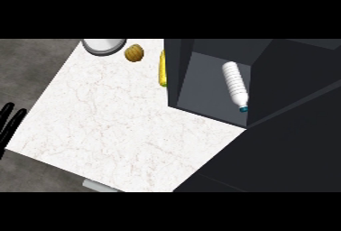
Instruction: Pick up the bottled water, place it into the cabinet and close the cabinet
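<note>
Head view: a white marble counter (126, 126) is filling the centre. The bottled water (235, 85) is lying on its side inside the dark open cabinet (200, 85) at right, cap toward the viewer. The left hand (9, 122) is resting at the left edge, fingers straight and relaxed, holding nothing. A brown round item (135, 53), a yellow item (162, 68) and a grey-rimmed plate (104, 46) are sitting near the counter's far edge

The counter (120, 131) lay wide open; only a plate (103, 45), a brown lump (135, 53) and a yellow thing (162, 67) crowded its far edge beside the cabinet (200, 85).
</note>
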Robot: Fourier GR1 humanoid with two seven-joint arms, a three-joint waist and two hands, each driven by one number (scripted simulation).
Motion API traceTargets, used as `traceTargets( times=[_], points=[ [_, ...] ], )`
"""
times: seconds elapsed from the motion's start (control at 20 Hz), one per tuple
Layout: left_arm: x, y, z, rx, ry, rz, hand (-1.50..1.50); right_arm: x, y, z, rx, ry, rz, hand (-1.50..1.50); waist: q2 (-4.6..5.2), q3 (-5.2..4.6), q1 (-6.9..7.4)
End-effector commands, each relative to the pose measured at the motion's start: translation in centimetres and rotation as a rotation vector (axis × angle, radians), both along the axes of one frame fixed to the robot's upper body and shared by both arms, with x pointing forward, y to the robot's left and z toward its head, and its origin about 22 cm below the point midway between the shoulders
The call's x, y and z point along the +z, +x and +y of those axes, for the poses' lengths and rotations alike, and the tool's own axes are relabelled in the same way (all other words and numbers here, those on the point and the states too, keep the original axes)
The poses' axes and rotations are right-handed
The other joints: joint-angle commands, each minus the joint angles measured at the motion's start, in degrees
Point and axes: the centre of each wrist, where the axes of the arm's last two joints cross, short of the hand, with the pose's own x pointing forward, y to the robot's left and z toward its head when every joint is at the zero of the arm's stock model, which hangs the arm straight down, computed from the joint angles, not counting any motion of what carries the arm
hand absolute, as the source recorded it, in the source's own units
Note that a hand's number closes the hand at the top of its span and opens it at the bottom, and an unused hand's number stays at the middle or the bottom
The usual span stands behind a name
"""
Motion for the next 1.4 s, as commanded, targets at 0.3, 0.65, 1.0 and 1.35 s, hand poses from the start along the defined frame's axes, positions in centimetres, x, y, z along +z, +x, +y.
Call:
traceTargets(
  times=[0.3,0.65,1.0,1.35],
  points=[
    [0.0,0.4,0.3,0.004,-0.001,0.002,-1.50,-0.9,6.1,3.1,-0.143,-0.058,0.074,1.50,-0.49,0.42,-0.07],
    [-0.9,0.0,0.9,0.033,-0.007,0.036,-1.50,0.5,11.2,5.9,-0.292,0.003,0.075,1.50,-1.48,0.69,-1.77],
    [-0.8,0.5,1.4,0.058,-0.039,0.005,-1.50,2.7,17.5,8.9,-0.529,0.066,0.106,1.50,-1.45,1.05,-3.32],
    [-1.7,0.0,1.3,0.047,-0.044,0.033,-1.50,5.3,22.6,10.6,-0.715,0.181,0.173,-1.50,-1.65,1.28,-3.77]
  ],
)
